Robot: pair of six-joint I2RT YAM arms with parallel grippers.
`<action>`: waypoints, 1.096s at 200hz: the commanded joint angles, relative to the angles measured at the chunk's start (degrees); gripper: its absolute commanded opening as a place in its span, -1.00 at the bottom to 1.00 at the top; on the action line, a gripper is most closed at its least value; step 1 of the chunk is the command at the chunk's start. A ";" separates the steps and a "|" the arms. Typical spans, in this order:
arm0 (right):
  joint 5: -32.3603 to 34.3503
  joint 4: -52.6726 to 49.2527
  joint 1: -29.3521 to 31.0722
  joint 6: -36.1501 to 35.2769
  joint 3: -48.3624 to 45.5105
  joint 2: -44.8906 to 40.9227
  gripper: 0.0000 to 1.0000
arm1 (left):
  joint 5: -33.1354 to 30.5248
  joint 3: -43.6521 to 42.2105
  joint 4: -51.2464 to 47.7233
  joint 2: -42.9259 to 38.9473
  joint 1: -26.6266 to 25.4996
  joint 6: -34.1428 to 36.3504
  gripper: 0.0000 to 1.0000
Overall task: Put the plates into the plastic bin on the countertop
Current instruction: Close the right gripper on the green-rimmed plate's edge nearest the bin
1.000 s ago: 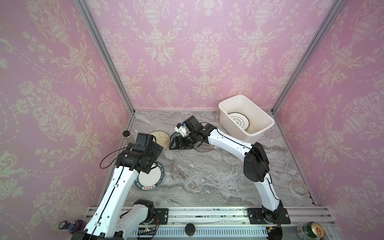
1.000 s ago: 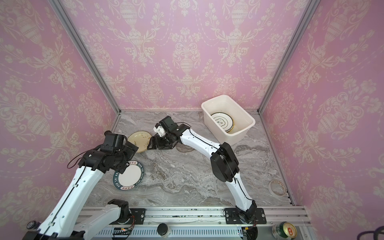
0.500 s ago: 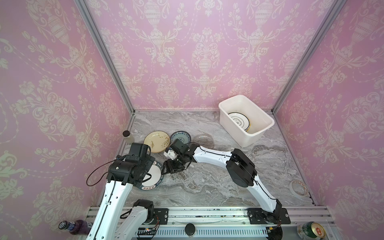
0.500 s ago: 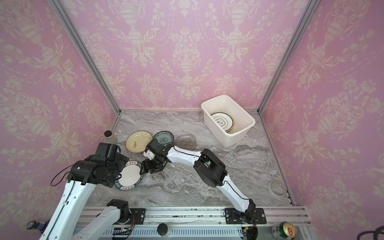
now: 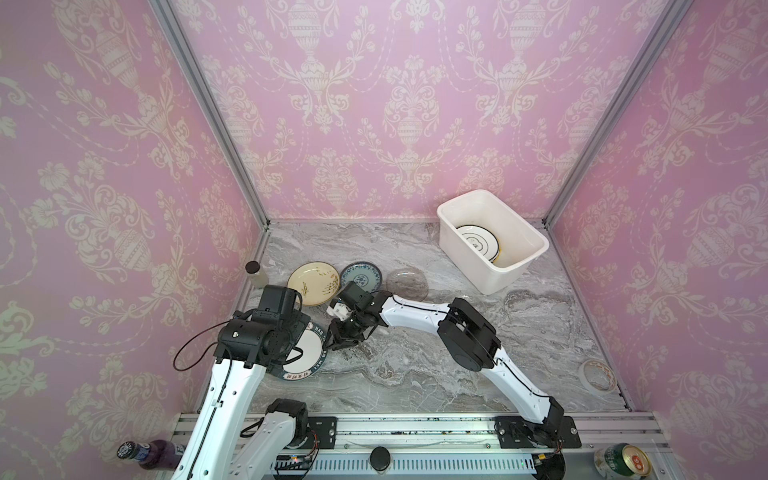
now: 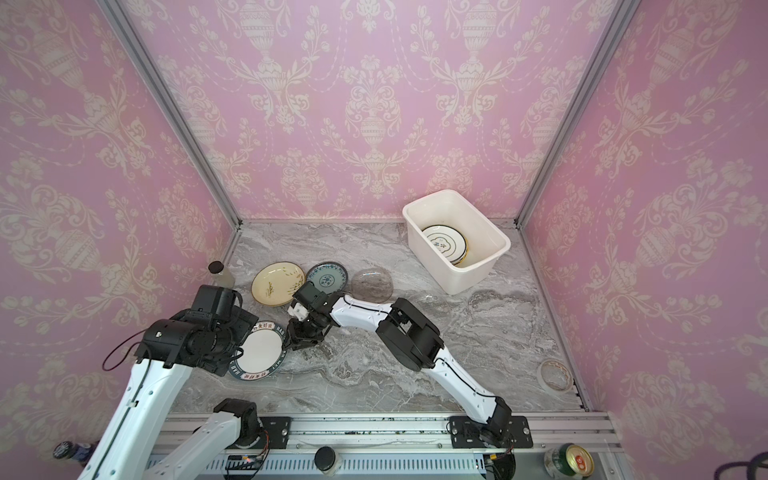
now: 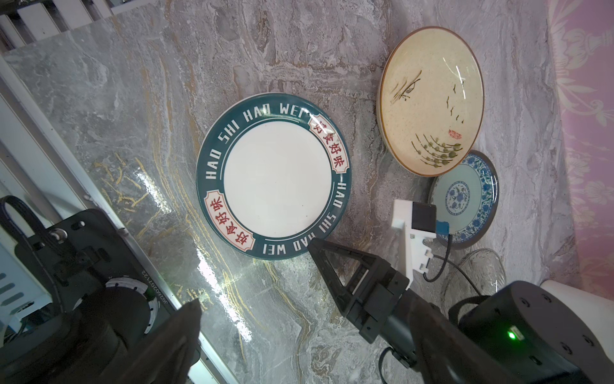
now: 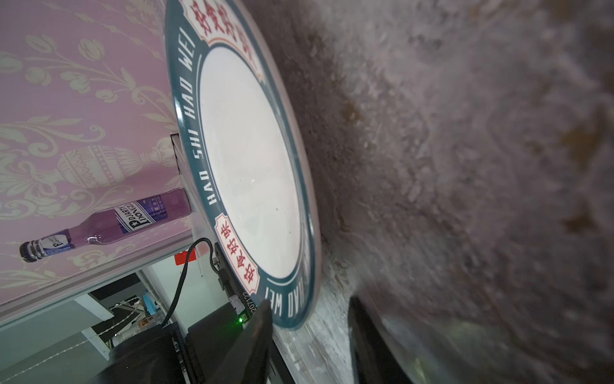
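Note:
A white plate with a dark lettered rim [image 5: 309, 353] [image 7: 272, 176] lies flat on the countertop [image 5: 415, 374] at the front left. My right gripper [image 5: 337, 340] [image 8: 309, 306] reaches across and straddles its near rim, closing. One finger [image 8: 262, 319] lies over the rim and the other stands apart by the marble. My left gripper [image 5: 293, 332] hovers open above the same plate, holding nothing. A cream plate [image 5: 313, 282], a teal floral plate [image 5: 361, 276] and a clear glass plate [image 5: 407, 283] lie behind. The plastic bin [image 5: 507, 274] at the back right holds stacked plates [image 5: 478, 241].
A small dark-capped bottle [image 5: 254, 274] stands by the left wall. A tape roll [image 5: 598, 376] lies at the right edge. The aluminium rail [image 5: 415, 432] runs along the front, with a purple bottle [image 5: 153, 453] and a can [image 5: 623, 461] beside it.
My right arm swung from the teal plate at the back to the lettered plate's rim, and its jaws narrowed. The left arm drew back over the lettered plate.

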 commanded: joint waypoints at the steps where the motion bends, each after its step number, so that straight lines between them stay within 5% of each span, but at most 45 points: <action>1: -0.27 1.04 -0.63 2.54 0.60 2.64 -0.45 | -0.44 0.76 -0.98 0.15 0.65 0.35 0.99; 145: 0.15 3.56 -1.34 4.94 -1.71 0.68 -0.99 | 2.56 0.99 5.27 1.29 0.73 6.42 0.99; 219: 0.09 4.20 -5.29 2.27 -16.15 -9.56 -1.00 | 18.51 3.55 15.42 8.31 0.73 24.60 0.99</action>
